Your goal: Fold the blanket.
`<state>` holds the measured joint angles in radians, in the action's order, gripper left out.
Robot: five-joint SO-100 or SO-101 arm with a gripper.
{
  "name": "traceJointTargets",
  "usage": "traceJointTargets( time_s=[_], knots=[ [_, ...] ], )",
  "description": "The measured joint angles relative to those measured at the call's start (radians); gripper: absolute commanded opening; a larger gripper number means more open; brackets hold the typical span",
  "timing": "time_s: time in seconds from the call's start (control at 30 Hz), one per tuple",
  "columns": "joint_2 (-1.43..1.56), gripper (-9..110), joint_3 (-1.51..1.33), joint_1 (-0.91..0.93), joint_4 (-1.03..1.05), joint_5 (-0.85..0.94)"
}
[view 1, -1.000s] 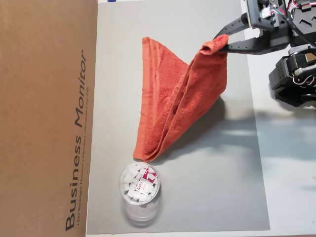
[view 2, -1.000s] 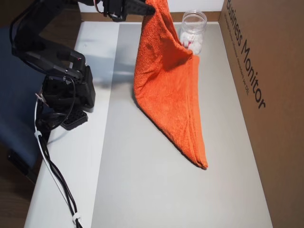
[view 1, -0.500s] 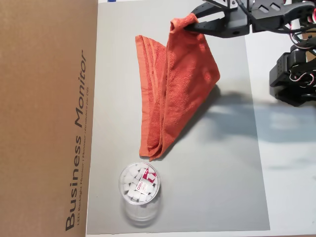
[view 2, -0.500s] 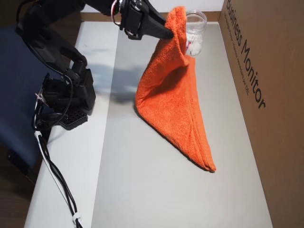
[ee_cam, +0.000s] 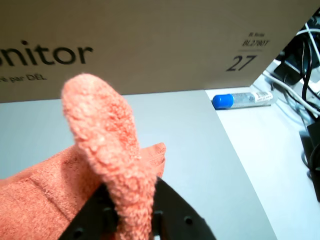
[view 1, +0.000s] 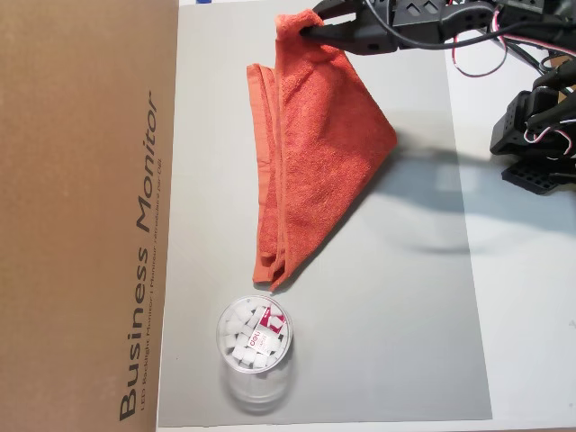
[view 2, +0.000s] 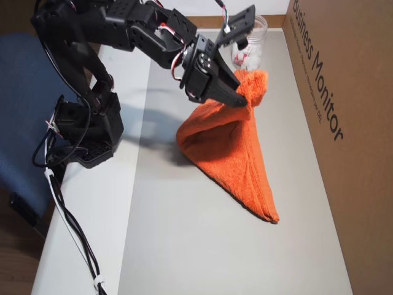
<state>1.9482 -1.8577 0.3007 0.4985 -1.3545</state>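
Observation:
The orange-red blanket [view 1: 315, 153] lies half doubled over on the grey mat [view 1: 405, 297], with one corner lifted. My gripper [view 1: 306, 25] is shut on that raised corner near the mat's top edge. Seen from the other overhead view, the gripper [view 2: 245, 98] holds the corner above the blanket [view 2: 230, 153], close to the cardboard box. The lower layers taper to a point near the mat's middle. In the wrist view the terry corner [ee_cam: 107, 150] bulges up between the two black fingers [ee_cam: 172, 210], and the blanket's underside is hidden.
A large brown monitor box [view 1: 85, 216] borders the mat, also seen in the other overhead view [view 2: 344, 123]. A clear jar [view 1: 255, 346] of white pieces stands by the blanket's tip. The arm's base [view 2: 86, 129] and cables sit beside the mat. A blue-capped tube [ee_cam: 240, 100] lies by the box.
My gripper has carried the held corner across the blanket toward the box side and lower. The cloth now drapes over its other half instead of hanging stretched out.

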Motion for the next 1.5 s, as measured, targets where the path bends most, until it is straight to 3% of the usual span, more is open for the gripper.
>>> traceJointTargets(
  time_s=[0.73, 1.5],
  knots=[
    [-0.382, 0, 0.002, 0.095, -0.396, 0.000],
    [-0.701, 0, 0.118, 0.126, -0.581, 0.000]
  ],
)
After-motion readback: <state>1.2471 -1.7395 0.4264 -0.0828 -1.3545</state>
